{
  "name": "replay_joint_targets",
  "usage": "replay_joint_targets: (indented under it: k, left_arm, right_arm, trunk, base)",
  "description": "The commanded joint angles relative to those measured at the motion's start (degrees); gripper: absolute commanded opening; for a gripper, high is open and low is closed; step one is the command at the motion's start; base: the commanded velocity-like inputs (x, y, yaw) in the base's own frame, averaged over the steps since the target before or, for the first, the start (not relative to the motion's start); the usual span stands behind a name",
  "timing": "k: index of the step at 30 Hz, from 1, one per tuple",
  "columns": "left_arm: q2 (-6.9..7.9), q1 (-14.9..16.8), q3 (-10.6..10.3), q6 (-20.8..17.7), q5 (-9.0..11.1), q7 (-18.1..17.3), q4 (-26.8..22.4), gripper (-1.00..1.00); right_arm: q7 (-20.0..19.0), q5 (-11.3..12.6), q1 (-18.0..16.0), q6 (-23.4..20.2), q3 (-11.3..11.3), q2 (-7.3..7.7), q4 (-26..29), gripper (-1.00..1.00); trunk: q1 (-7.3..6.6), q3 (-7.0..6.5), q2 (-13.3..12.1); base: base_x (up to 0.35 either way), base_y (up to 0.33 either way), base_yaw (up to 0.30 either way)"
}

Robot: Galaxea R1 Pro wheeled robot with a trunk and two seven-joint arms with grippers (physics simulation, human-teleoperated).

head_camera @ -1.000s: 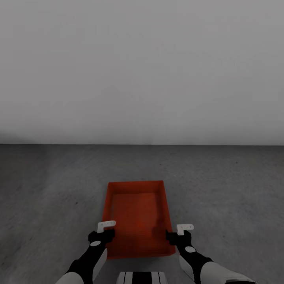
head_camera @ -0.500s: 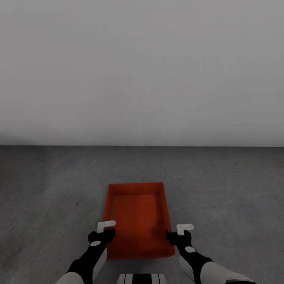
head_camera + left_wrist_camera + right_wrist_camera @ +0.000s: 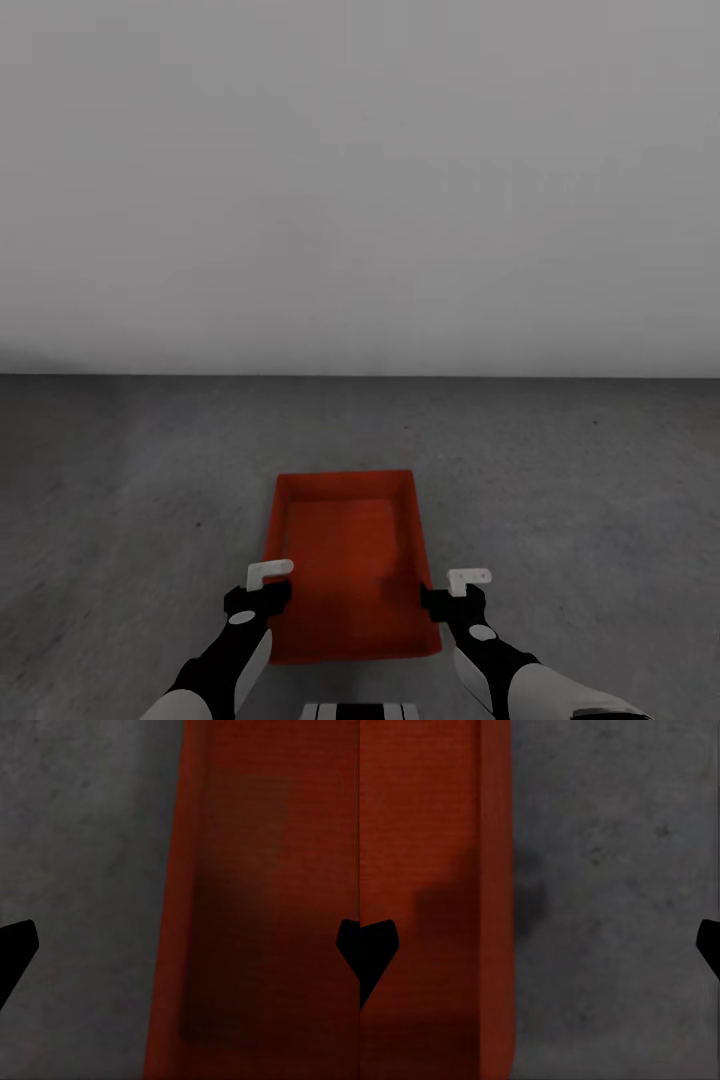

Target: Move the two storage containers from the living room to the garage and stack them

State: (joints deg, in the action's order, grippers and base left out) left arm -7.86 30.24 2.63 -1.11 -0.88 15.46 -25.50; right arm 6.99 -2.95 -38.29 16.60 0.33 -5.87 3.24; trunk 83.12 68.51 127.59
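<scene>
One red-orange storage container (image 3: 345,560) lies lidless on the grey concrete floor (image 3: 570,480) of the garage, straight ahead of me. My left gripper (image 3: 262,594) hovers at its left wall and my right gripper (image 3: 448,600) at its right wall. In the left wrist view the left gripper (image 3: 180,945) is open, its dark fingertips (image 3: 16,945) spread wide across the container (image 3: 262,870) wall and the floor (image 3: 82,832). The right gripper (image 3: 540,945) is open the same way over the container (image 3: 427,832) edge and the floor (image 3: 622,870). Nothing is held. A second container is out of view.
A plain white wall (image 3: 360,180) rises a short way beyond the container. Bare concrete spreads to both sides of it.
The whole picture has slid slightly downward, so the camera has moved. The grippers keep their place in the picture, while the container sits a little lower relative to them.
</scene>
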Motion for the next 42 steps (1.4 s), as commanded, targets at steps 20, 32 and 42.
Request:
replay_joint_targets:
  k: [20,32,42]
  left_arm:
    - [0.08,0.0,0.1,0.1,-0.1,0.0,0.1,1.00]
    - [0.53,0.0,0.2,-0.1,1.3,-0.1,0.8,1.00]
    - [0.62,0.0,0.1,0.4,3.0,0.1,0.8,1.00]
  right_arm:
    - [0.3,-0.4,0.0,0.1,0.0,-0.03,-0.1,1.00]
    - [0.4,-0.2,0.0,0.0,0.0,-0.03,-0.1,1.00]
    - [0.4,-0.3,0.0,0.1,0.0,-0.02,-0.1,1.00]
  trunk:
    - [-4.41,-3.56,-8.0]
    - [-7.04,-5.71,-12.8]
    - [-9.24,-7.51,-16.8]
  base:
    - [0.000,0.000,0.000]
    - [0.000,0.000,0.000]
    - [0.000,0.000,0.000]
